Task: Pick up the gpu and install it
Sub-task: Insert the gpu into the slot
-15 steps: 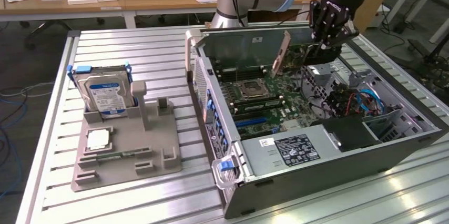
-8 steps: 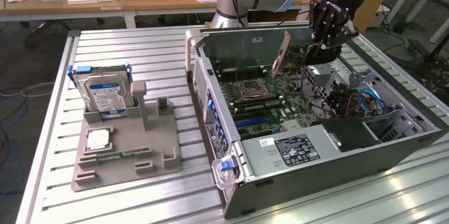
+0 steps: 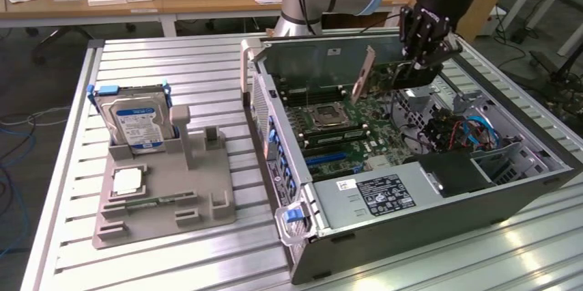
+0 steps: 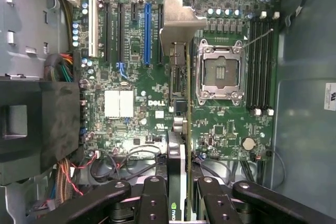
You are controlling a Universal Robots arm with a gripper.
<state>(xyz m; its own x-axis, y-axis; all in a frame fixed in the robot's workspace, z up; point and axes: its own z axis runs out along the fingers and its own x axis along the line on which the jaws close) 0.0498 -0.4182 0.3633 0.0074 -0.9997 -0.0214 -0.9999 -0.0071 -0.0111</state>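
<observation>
The hand (image 3: 424, 64) hangs over the open computer case (image 3: 414, 217), its fingers (image 4: 152, 198) drawn partway together and clamped on the gpu (image 3: 390, 78). It grips the card by its upper edge, a finger pressed on each face, so the card hangs on edge with its metal bracket (image 3: 364, 72) at the end toward the exterior view's left. The gpu is up in the air near the far wall of the case, above the motherboard (image 3: 342, 130) and not seated in any slot.

In the wrist view the hand (image 4: 178, 190) looks straight down along the gpu (image 4: 182, 108), which shows as a thin edge-on strip with its bracket (image 4: 178, 22) at the far end. The strip lies over the motherboard (image 4: 131, 114), between the row of expansion slots, among them a blue slot (image 4: 147, 27), and the CPU socket (image 4: 220, 74).

The case lies on its side with the side panel off, on the half of the desk (image 3: 182, 62) toward the exterior view's right. Its power supply (image 3: 383, 194) sits at the near end. Toward the desk's edge on the exterior view's left stands a grey holder (image 3: 168, 199), and a hard drive (image 3: 136, 123) with a blue and white label stands upright at the holder's far end, well apart from the hand
</observation>
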